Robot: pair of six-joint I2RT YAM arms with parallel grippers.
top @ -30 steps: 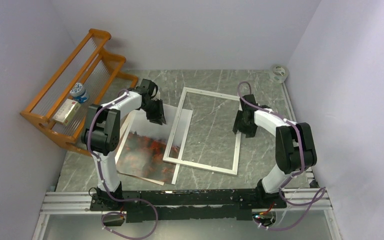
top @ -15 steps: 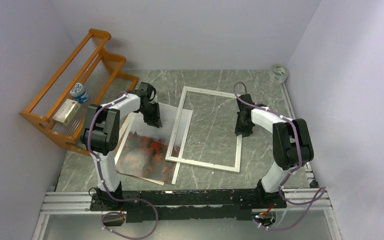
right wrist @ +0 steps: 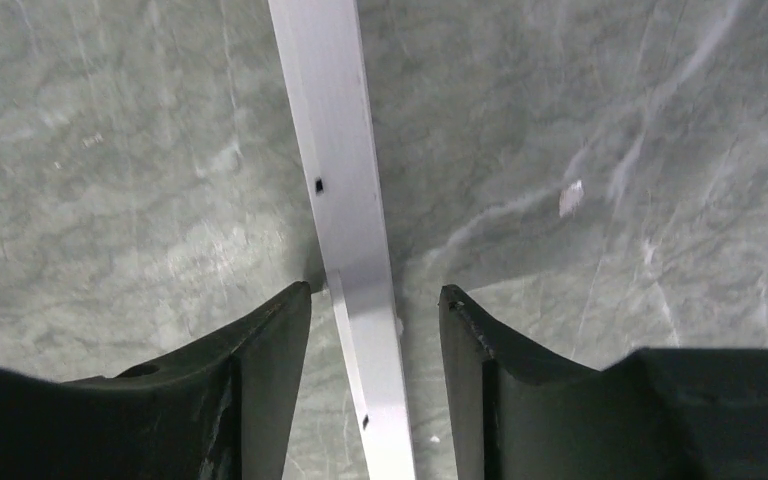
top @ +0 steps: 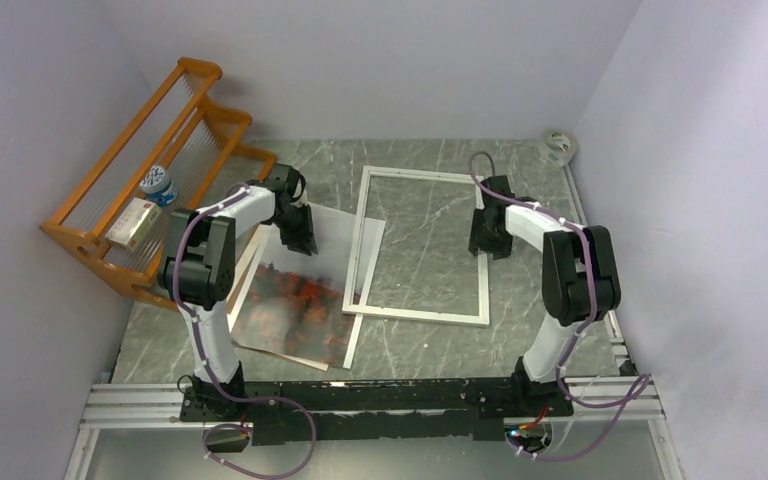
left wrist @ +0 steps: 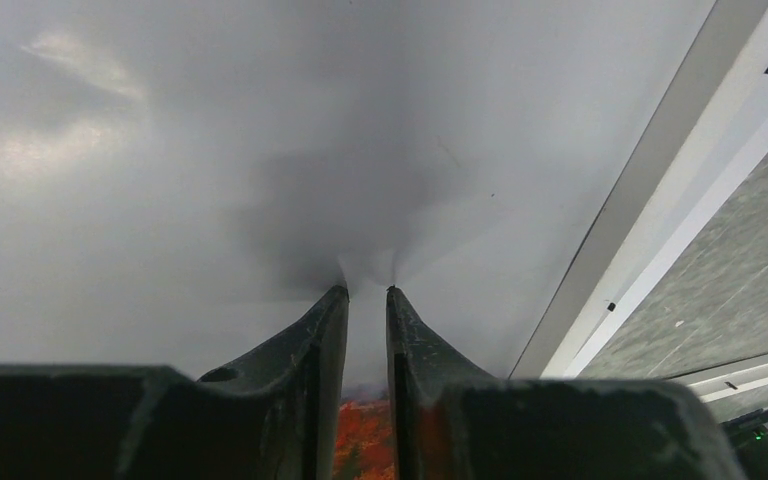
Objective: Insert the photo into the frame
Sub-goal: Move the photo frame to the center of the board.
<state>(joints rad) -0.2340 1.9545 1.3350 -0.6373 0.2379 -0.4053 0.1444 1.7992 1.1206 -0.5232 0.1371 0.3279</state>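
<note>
Left claw (left wrist: 367, 290), nearly closed on nothing, pins the grey-sky, red-tree photo print (left wrist: 160, 150) flat; right claw (right wrist: 375, 290), open, straddles the right rail of the thin white rectangular frame (right wrist: 340, 150), seemingly to steer it.

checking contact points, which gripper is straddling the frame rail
The right gripper: its open jaws straddle the right rail of the frame. The left gripper, nearly shut, rests its tips on the photo instead.
</note>
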